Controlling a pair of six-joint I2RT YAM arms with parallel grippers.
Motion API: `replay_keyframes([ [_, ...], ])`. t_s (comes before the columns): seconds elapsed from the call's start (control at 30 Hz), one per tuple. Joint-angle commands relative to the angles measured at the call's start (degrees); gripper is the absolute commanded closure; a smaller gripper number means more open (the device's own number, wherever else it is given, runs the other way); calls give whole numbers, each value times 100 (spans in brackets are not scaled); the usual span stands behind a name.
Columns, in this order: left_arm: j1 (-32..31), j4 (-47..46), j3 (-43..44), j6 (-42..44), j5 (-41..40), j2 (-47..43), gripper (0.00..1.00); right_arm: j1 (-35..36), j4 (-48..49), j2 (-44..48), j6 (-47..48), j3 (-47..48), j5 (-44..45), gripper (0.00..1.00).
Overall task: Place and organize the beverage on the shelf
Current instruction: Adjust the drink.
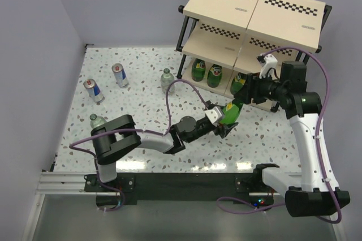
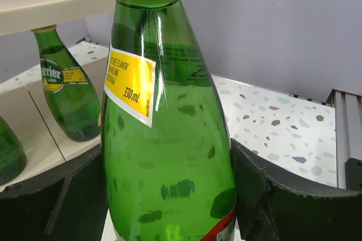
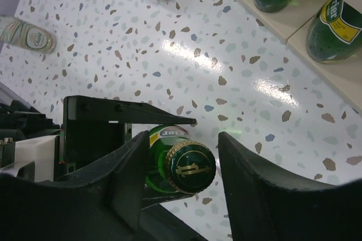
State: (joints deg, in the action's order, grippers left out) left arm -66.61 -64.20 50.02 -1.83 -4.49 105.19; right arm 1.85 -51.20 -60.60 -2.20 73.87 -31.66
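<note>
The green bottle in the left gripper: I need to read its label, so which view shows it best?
The left wrist view: the green bottle fills the frame with its yellow label legible. The top external view shows it small and tilted; the right wrist view shows only its cap and shoulder from above.

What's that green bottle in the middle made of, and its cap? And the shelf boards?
The green bottle looks like glossy glass: see-through, with sharp reflections. Its cap seems metal, with a crimped gold rim. The shelf boards look like matte pale wood or laminate.
</note>
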Motion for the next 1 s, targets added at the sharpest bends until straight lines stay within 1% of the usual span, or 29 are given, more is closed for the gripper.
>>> replay_keyframes([
  [0.0,-1,-2052,491,156,-227,-279,100,-9,154,66,-105,22,-218,47],
  [0.03,-10,-2043,509,156,-271,-253,100,-18,154,66,-106,31,-235,48],
  [0.13,-1,-1912,631,156,-341,-183,100,-9,137,92,-71,84,-262,59],
  [0.17,-1,-1885,658,156,-342,-157,100,-18,128,101,-53,102,-279,65],
  [0.2,-1,-1850,702,156,-351,-122,100,-9,119,110,-44,137,-340,69],
  [0.3,34,-1701,807,86,-360,10,100,-18,102,145,26,172,-507,78],
  [0.4,95,-1622,869,-10,-351,142,100,-9,93,215,88,172,-622,82],
  [0.53,183,-1534,930,-143,-289,291,100,-9,75,285,184,146,-841,85],
  [0.63,236,-1376,1080,-213,-158,371,100,0,31,320,185,128,-973,85],
  [0.7,254,-1279,1211,-274,-87,467,100,0,-4,312,386,111,-1061,86],
  [0.83,289,-1068,1457,-362,114,652,100,87,-153,312,649,119,-1088,87],
  [0.97,315,-866,1686,-476,220,775,100,281,-329,338,914,137,-886,88],
])
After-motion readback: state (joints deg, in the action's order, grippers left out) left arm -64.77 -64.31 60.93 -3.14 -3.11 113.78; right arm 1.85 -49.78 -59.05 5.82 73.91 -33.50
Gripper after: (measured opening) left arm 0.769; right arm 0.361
